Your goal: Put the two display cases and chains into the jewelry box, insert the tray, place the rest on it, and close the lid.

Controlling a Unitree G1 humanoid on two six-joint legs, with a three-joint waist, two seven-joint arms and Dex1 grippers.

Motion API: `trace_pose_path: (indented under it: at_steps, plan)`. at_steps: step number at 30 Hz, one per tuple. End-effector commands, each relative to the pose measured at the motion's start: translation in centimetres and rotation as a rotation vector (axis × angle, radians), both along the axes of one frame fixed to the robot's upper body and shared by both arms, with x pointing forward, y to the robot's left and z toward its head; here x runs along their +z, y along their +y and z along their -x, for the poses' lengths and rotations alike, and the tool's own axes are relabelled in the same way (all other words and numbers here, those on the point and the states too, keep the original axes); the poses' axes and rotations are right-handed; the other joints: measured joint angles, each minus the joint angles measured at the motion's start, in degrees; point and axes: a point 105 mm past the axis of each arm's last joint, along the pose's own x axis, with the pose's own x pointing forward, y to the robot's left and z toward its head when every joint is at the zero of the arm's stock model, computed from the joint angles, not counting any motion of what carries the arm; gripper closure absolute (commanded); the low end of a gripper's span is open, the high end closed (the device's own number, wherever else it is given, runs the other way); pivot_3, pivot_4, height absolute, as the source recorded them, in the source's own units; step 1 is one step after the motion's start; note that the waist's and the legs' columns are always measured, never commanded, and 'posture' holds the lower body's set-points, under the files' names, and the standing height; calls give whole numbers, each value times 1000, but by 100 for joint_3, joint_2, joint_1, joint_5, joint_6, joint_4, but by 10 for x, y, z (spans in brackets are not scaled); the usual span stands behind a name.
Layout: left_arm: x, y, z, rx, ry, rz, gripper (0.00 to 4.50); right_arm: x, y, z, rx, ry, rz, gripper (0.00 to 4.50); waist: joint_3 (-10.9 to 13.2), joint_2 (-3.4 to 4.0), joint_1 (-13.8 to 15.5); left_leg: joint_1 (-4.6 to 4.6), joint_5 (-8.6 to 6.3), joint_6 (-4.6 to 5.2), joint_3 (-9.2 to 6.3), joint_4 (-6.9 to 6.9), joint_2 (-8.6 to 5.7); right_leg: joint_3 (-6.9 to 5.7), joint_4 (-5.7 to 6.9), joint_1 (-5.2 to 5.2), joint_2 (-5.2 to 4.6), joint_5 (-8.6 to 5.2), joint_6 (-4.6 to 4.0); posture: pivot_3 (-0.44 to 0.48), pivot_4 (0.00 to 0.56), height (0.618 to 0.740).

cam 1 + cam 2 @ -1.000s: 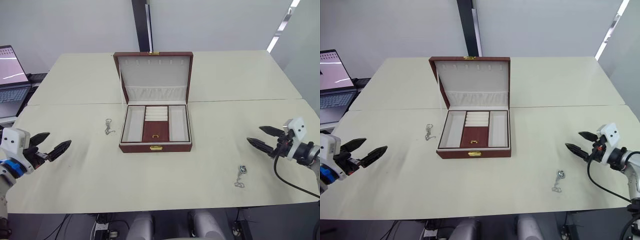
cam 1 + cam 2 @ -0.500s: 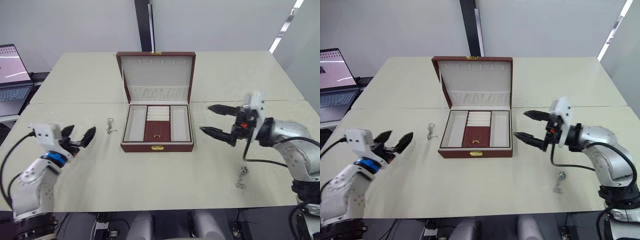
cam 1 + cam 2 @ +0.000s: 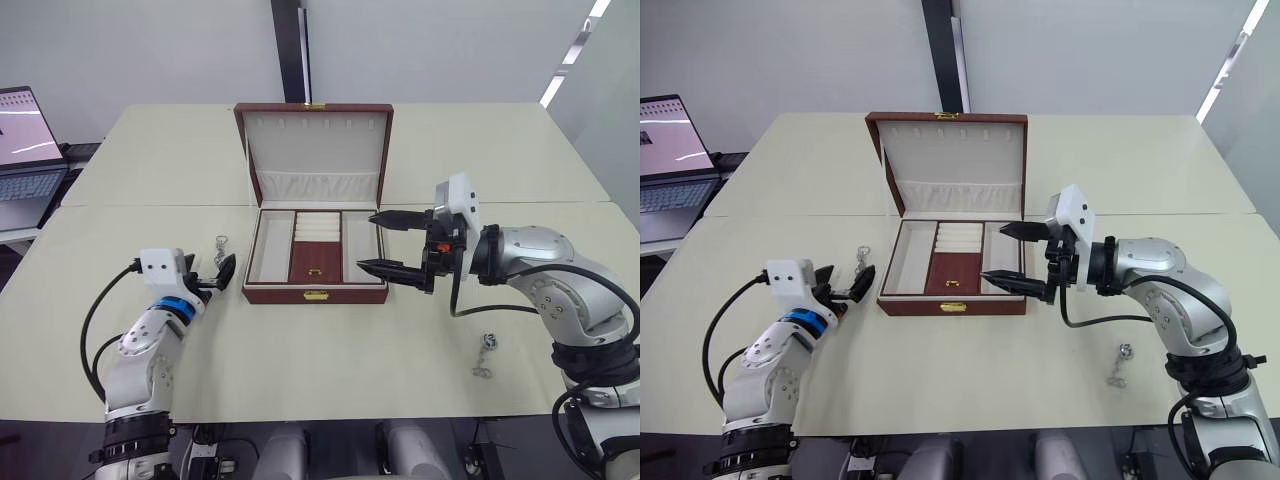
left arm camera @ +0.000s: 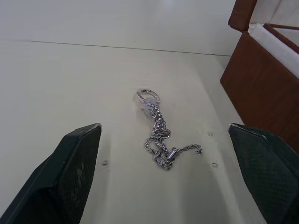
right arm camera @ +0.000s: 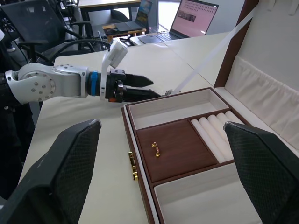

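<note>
The left pincer sat at lower left of the head view, fingers spread apart and empty, just short of a chain lying on the table beside the jewelry box. At centre the box stood with its lid raised and the tray seated inside. The right pincer hovered wide apart at the box's right edge. Another chain lay at lower right.

Two cream table tops meet at a seam under a plain pale wall. A dark post stands at 12 o'clock, an open laptop at 9 o'clock, a light strip at 2 o'clock
</note>
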Motion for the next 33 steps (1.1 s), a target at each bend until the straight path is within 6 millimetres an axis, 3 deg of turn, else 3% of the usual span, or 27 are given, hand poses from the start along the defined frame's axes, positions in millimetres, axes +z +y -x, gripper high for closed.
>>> trace_pose_path:
  at_steps: [1,7,21,25,33]
  plan:
    - [9,-4,-10,17,-38,-41,0,9,4,3,18,-33,-13,27,0,0,0,0,0,0,0,0,0,0,0,0,0,0,0,0,150,740]
    - [3,-1,-23,69,-13,-53,0,8,5,5,17,-30,-16,27,0,0,-7,0,0,0,0,0,0,-2,1,0,1,0,0,0,150,740]
    - [-20,-6,-29,53,83,-39,0,9,4,5,11,-26,-17,27,-2,2,-1,3,1,-1,-1,1,-1,-1,3,2,0,0,0,0,150,740]
    - [-24,-9,-28,40,109,-22,805,8,4,5,12,-24,-17,0,-4,4,-1,4,1,-1,-1,1,-2,-1,3,3,-1,0,0,0,150,740]
    - [-32,-8,-26,37,154,-37,3079,8,4,5,12,-22,-16,0,-7,9,-1,5,1,-1,1,1,-2,0,2,5,-1,0,0,0,150,740]
